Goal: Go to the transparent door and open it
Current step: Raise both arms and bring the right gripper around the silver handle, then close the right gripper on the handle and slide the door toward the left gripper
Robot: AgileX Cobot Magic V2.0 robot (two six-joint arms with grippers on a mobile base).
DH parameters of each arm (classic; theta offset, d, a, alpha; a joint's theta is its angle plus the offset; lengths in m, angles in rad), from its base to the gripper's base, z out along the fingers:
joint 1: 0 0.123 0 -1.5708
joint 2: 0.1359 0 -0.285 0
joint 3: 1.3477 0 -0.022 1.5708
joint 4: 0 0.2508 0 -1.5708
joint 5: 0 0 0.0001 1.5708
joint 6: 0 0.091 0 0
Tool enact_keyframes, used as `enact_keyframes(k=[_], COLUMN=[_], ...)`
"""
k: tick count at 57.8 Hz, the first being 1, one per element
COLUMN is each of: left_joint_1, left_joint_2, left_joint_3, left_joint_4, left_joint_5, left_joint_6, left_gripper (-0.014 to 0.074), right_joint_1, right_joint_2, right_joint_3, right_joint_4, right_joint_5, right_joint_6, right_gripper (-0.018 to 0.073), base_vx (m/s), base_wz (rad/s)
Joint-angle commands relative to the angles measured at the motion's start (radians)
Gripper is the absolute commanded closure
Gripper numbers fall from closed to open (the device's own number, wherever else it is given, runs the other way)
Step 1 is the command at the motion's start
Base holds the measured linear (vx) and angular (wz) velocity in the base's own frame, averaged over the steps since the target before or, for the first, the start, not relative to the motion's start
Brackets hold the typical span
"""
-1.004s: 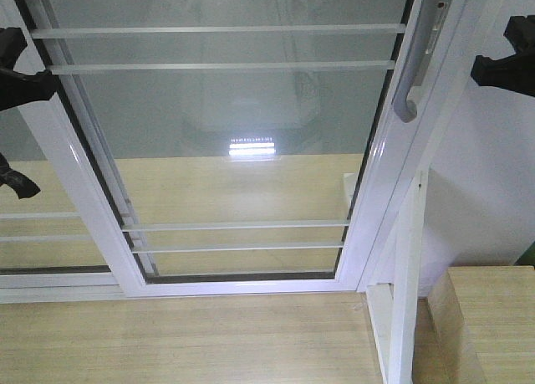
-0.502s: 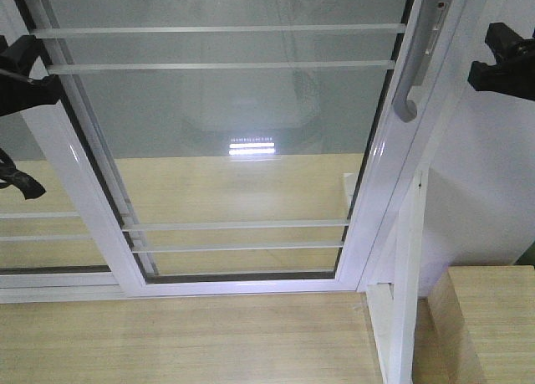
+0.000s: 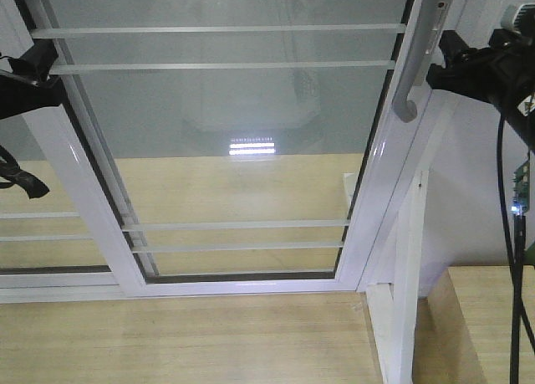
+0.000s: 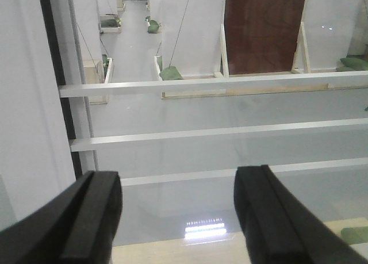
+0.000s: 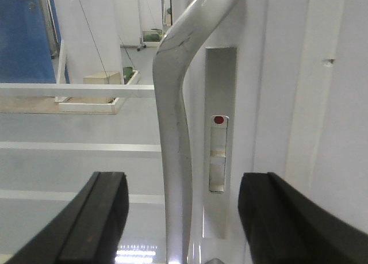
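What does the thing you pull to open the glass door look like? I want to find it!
Find the tall glass door with thin white bars across it. Follow its white frame up the right side: the handle is the curved grey metal bar there. Everything near it is white and straight; only it is grey and bent.

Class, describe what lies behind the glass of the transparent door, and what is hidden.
Behind the transparent door: wooden floor below, hazy grey space above. Its white frame covers whatever lies behind the stiles.
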Motion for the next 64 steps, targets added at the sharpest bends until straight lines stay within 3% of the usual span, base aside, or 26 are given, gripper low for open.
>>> enact_keyframes(k=[1, 44, 64], left_joint_1=[-0.005, -0.005, -0.005], left_joint_2=[-0.016, -0.016, -0.016], left_joint_3=[-0.037, -0.037, -0.037], left_joint_4=[-0.004, -0.004, -0.004], left_joint_5=[-0.088, -0.087, -0.08], left_joint_6=[-0.004, -0.006, -0.007], left_gripper=[0.0052, 0.0052, 0.0052], right_joint_1=[-0.001, -0.001, -0.001], right_joint_2=[0.037, 0.389, 0.401], right_joint_3=[-0.048, -0.398, -0.403], right_joint_4=[-0.022, -0.021, -0.071], right_joint_5=[-0.183, -0.192, -0.221], right_joint_6=[0.002, 0.003, 0.004], right_gripper=[0.0066, 0.0117, 0.0347], base_vx=[0.0, 0.0, 0.0], base_wz=[0.0, 0.0, 0.0])
